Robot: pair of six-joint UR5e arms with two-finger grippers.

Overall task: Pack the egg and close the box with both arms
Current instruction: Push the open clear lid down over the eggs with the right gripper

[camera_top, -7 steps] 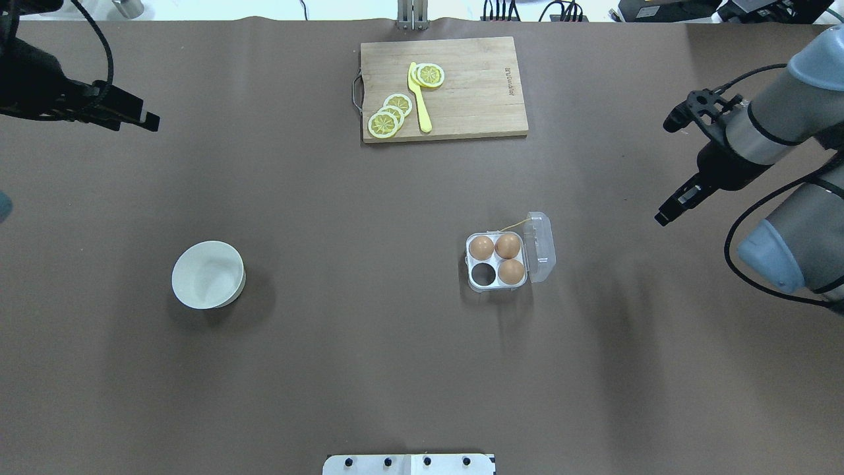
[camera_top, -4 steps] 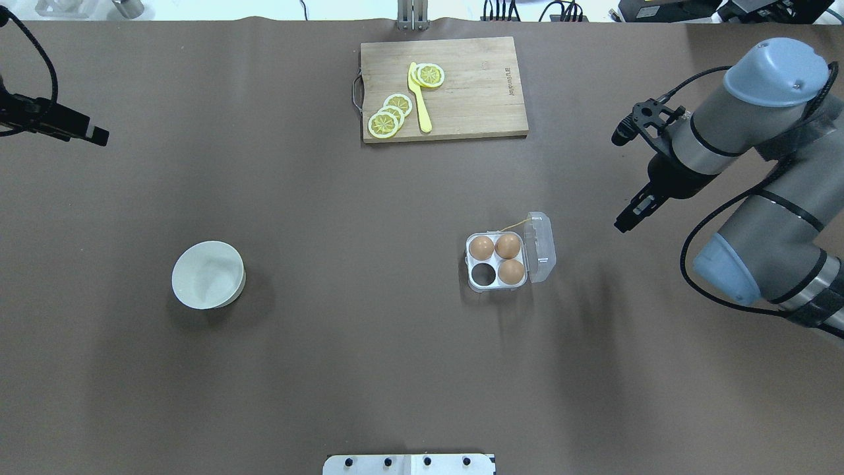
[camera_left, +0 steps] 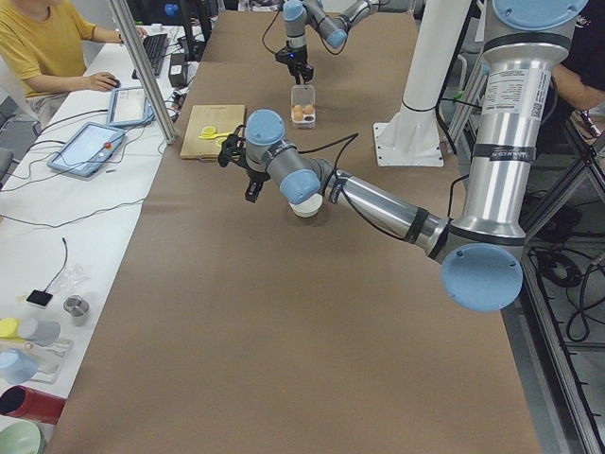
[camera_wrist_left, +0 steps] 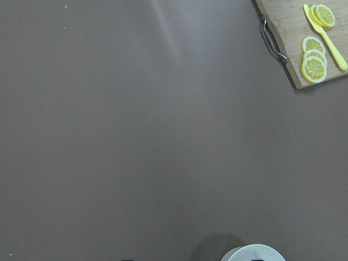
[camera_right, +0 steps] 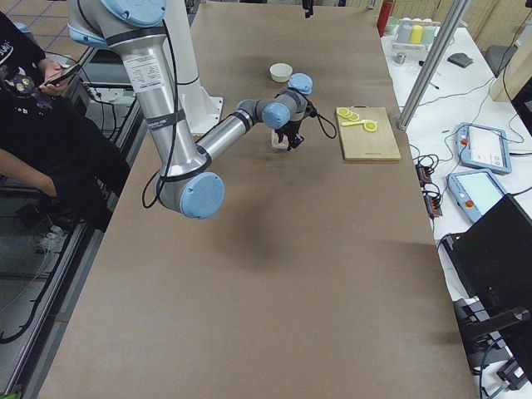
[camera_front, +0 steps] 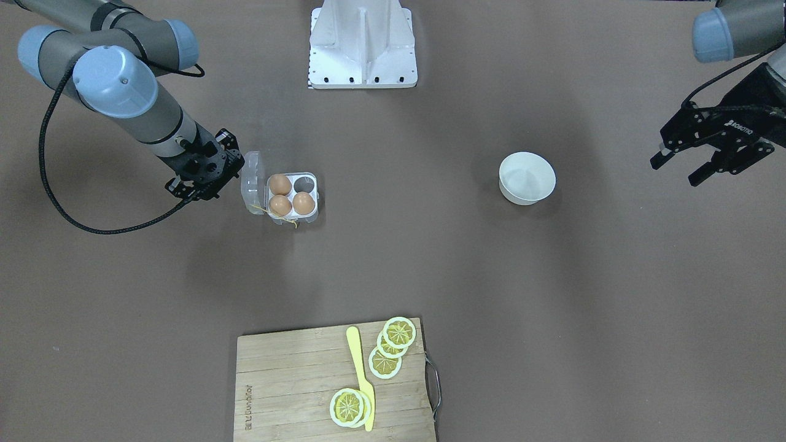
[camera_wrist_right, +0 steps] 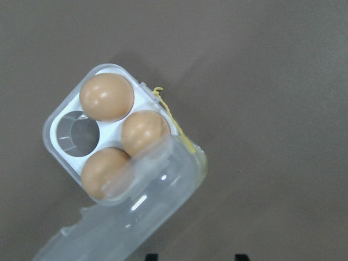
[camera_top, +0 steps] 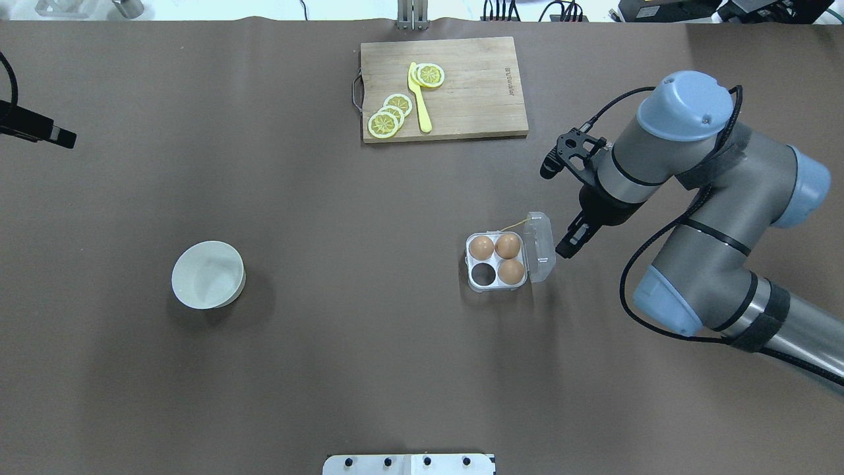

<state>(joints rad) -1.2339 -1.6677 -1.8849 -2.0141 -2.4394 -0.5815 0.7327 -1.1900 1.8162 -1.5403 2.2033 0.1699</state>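
Observation:
The clear egg box [camera_top: 498, 285] sits right of the table's middle with its lid [camera_top: 542, 245] hinged open to the right. Three tan eggs [camera_top: 507, 245] fill three cells and the near-left cell [camera_top: 484, 274] is empty. The box also shows in the front view [camera_front: 293, 215] and close up in the right wrist view [camera_wrist_right: 57, 152]. My right gripper [camera_top: 558, 208] is open and empty, just right of the open lid. My left gripper [camera_front: 675, 170] is open and empty, far off at the table's left side.
A white bowl [camera_top: 208, 274] stands empty on the left half of the table. A wooden cutting board [camera_top: 475, 99] with lemon slices [camera_top: 389, 115] and a yellow knife lies at the far middle. The white robot base [camera_front: 362, 43] is at the near edge.
My right arm has swung left, from the table's right edge to just beside the box's open lid. My left gripper has drawn back left to the view's edge.

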